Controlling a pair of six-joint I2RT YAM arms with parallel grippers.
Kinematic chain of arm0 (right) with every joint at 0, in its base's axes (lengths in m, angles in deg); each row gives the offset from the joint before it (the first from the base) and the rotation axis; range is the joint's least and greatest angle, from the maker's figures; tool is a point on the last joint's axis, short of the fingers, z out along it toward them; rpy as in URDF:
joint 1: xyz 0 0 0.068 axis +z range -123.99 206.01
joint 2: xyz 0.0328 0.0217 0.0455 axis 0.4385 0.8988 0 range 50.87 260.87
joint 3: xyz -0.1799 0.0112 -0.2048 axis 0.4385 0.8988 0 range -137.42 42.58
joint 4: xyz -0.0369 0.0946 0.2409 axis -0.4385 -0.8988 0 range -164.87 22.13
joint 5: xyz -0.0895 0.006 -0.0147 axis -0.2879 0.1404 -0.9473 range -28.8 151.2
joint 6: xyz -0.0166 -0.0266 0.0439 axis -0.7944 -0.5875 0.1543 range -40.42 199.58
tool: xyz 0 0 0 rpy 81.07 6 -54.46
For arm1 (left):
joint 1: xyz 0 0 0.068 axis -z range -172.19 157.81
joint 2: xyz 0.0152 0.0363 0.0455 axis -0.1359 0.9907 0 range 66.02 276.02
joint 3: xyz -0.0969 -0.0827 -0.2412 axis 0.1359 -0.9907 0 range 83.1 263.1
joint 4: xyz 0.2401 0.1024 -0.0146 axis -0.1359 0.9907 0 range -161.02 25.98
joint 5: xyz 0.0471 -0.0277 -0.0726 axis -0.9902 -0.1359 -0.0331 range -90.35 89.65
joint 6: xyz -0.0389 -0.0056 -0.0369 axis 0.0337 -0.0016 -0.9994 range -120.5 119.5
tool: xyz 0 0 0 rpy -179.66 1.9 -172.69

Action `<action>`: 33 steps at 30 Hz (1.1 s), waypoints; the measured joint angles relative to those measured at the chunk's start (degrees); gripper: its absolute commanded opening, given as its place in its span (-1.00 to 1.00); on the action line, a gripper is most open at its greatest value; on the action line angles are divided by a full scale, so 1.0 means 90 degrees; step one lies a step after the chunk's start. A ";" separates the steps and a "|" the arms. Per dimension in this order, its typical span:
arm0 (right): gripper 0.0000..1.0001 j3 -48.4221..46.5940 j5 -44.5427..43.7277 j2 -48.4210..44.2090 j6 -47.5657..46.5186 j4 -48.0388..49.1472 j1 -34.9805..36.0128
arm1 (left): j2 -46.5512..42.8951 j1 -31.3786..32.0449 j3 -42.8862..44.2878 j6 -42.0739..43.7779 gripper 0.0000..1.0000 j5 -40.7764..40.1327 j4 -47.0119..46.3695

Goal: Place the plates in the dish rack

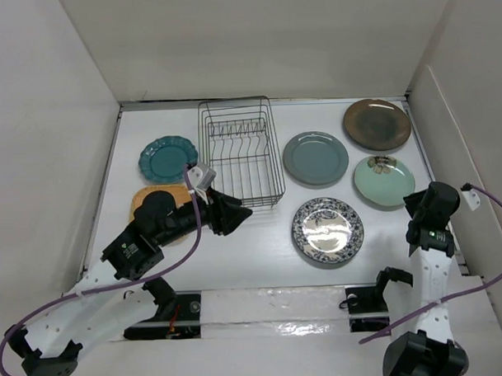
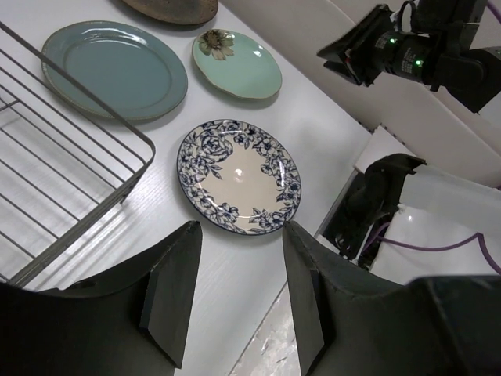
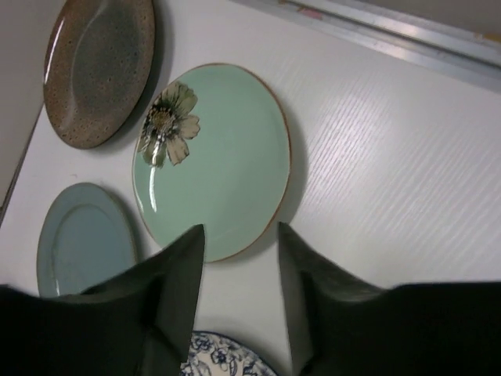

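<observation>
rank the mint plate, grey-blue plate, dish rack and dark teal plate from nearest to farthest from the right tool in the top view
Measured from the right tool:
1. mint plate, just ahead of it on the right side
2. grey-blue plate, right of centre
3. dish rack, centre of the table
4. dark teal plate, far left

- The rectangular dish rack of thin dark wire (image 1: 242,155) looks like metal with a dull sheen.
- The round speckled brown plate (image 3: 98,70) has a glossy, mottled glaze.
- The pale mint green flower-painted plate (image 3: 219,164) is smooth and softly glazed.
- The round blue-and-white floral plate (image 2: 239,176) is glossy and catches bright highlights.
- The round grey-blue plate (image 2: 113,69) has a smooth satin glaze.
- The white surface (image 3: 391,157) is matt and finely ribbed.
- The left tool (image 2: 239,229) and right tool (image 3: 239,231) have matt black, plastic-looking fingers.
</observation>
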 measured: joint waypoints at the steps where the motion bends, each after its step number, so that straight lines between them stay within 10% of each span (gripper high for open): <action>1: -0.90 0.0000 0.0022 0.0002 0.0002 0.0012 -0.0104 | 0.0015 0.0019 0.0000 0.0007 -0.14 -0.0049 0.0027; 9: -0.88 0.0155 0.0627 0.0656 -0.0087 0.0328 -0.1093 | -0.0019 0.0102 0.0000 0.0039 -0.62 -0.0457 0.0158; 13: 0.28 0.0644 0.1265 0.1059 -0.0112 0.0833 -0.1469 | -0.0109 0.0163 -0.0002 0.0070 -1.00 -0.0644 0.0175; 16: 0.50 0.1022 0.1715 0.1338 -0.0124 0.1197 -0.1608 | -0.0153 0.0175 -0.0005 0.0087 -1.00 -0.0818 0.0182; 23: 0.49 0.1421 0.2356 0.1593 0.0051 0.2127 -0.1744 | -0.0097 0.0180 -0.0005 0.0100 -0.39 -0.1098 0.0223; 33: 0.39 0.1443 0.3021 0.3235 0.0563 0.3747 -0.1707 | -0.0073 0.0180 -0.0012 0.0104 -0.34 -0.1251 0.0233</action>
